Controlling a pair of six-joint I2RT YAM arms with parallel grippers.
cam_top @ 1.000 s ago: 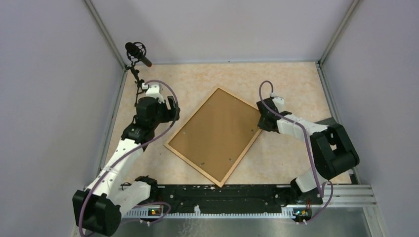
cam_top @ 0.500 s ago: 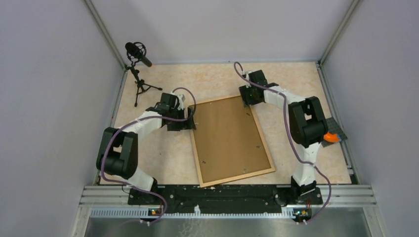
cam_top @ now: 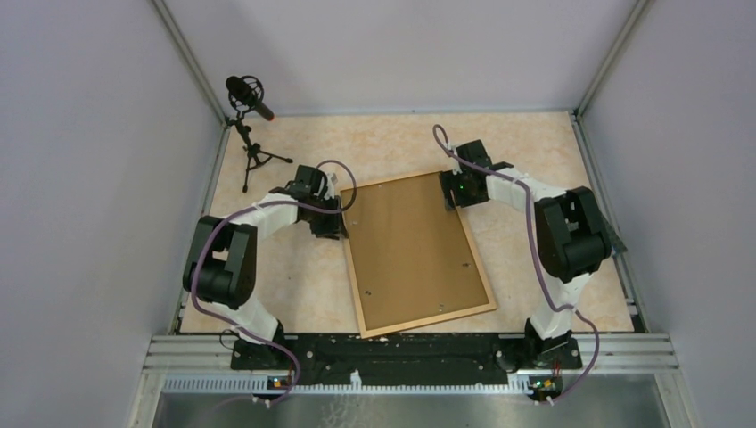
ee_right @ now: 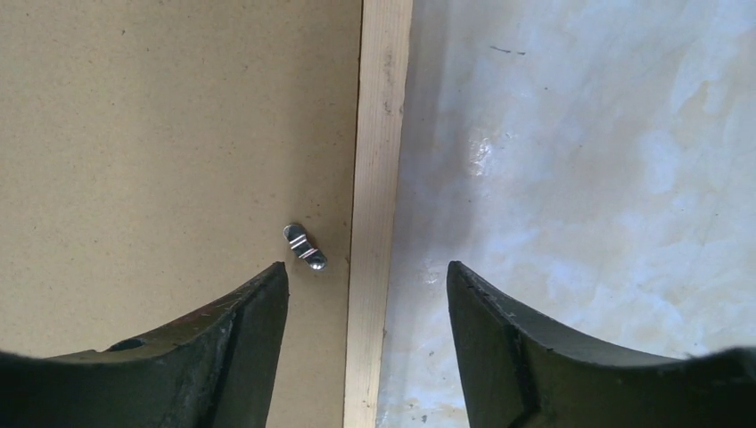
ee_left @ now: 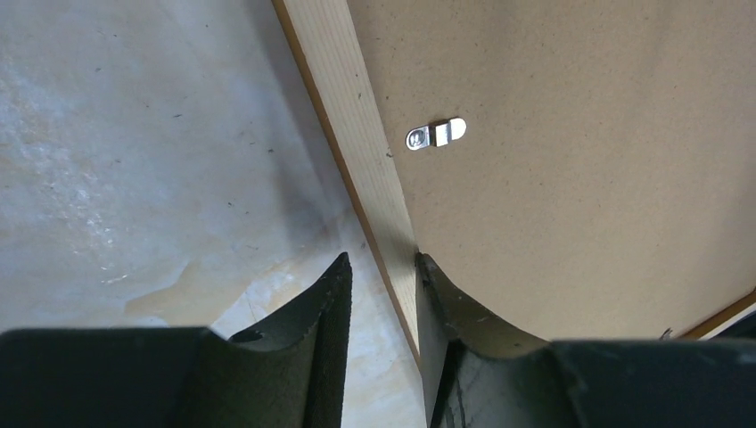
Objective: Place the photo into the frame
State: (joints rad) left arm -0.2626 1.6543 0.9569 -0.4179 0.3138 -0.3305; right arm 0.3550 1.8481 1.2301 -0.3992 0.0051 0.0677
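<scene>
The frame (cam_top: 428, 321) lies face down on the table, a brown backing board (cam_top: 414, 245) filling its back. The photo is hidden. My left gripper (cam_top: 340, 214) sits low at the frame's left side near the far corner. In the left wrist view its jaws (ee_left: 382, 259) are narrowed astride the light wood rail (ee_left: 357, 116). One finger rests against the rail's inner edge and a sliver of table shows beside the other. My right gripper (cam_top: 452, 189) is at the far right corner, open wide (ee_right: 367, 267) across the rail (ee_right: 382, 134). A metal clip (ee_right: 305, 246) lies near its left finger.
A microphone on a small tripod (cam_top: 250, 98) stands at the back left. Grey walls close in the table on three sides. A black mounting rail (cam_top: 401, 348) runs along the near edge. Another metal clip (ee_left: 436, 135) sits on the backing board.
The frame has swung from a diagonal lie to nearly square with the table. My left jaws have narrowed around the left rail, and my right jaws have opened over the far right corner.
</scene>
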